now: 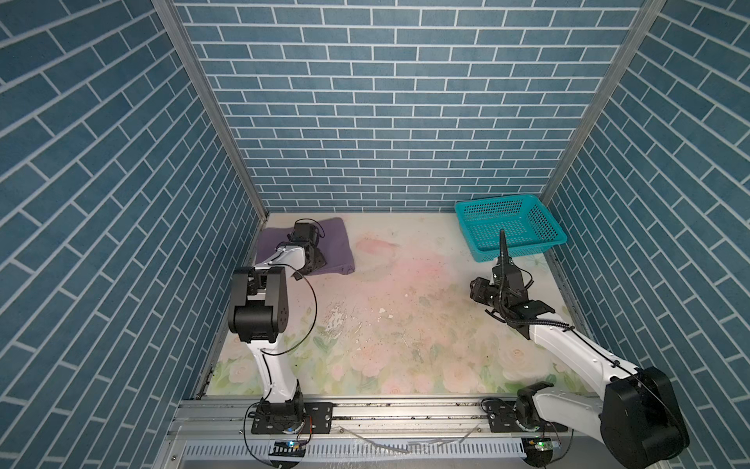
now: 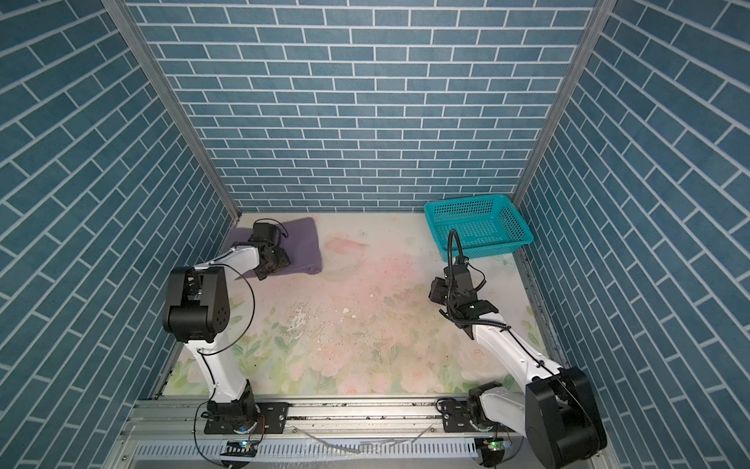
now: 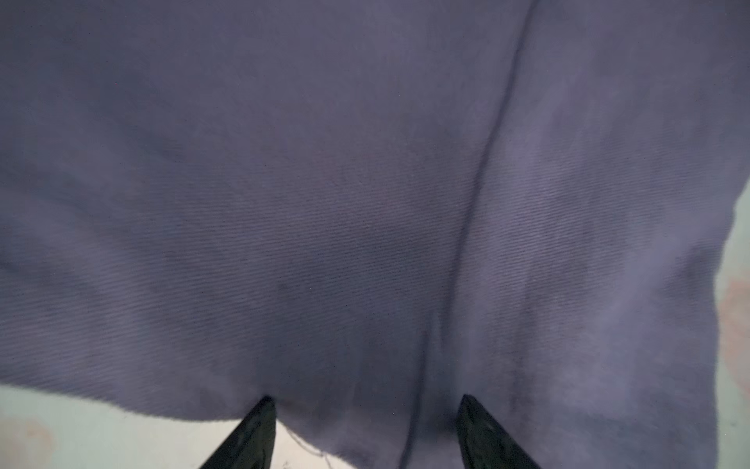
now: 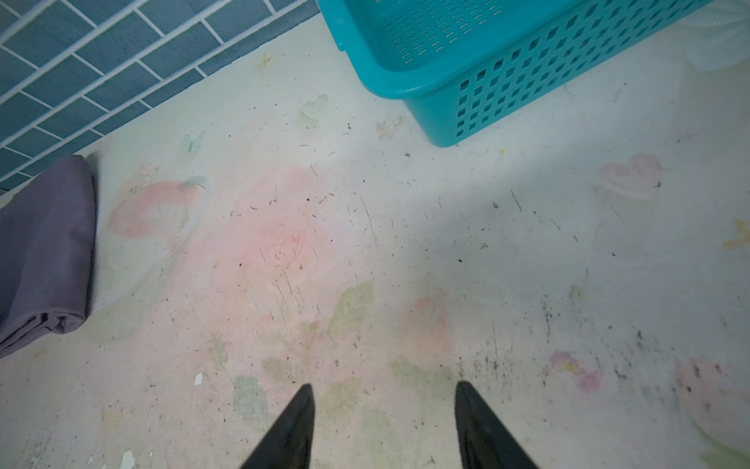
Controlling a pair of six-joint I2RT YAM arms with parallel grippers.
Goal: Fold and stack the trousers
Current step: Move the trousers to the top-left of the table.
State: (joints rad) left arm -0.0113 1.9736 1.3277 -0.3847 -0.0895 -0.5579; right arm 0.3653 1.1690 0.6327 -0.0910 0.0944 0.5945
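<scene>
Trousers (image 1: pixel 328 245) folded, lying on surface (image 1: pixel 406 316) well apart from teal basket (image 1: pixel 509 229). Left hand (image 3: pixel 365 400) over them, parted, gripping nothing, fingertips (image 3: pixel 264 408) possibly touching cloth. Right hand (image 4: pixel 383 387) near basket, parted, empty.

- The folded muted-purple cloth trousers (image 1: pixel 332 243) lie on the floral-printed table (image 1: pixel 406 320), in its far left corner.
- The teal perforated plastic basket (image 1: pixel 527 227) stands in the far right corner, well apart.
</scene>
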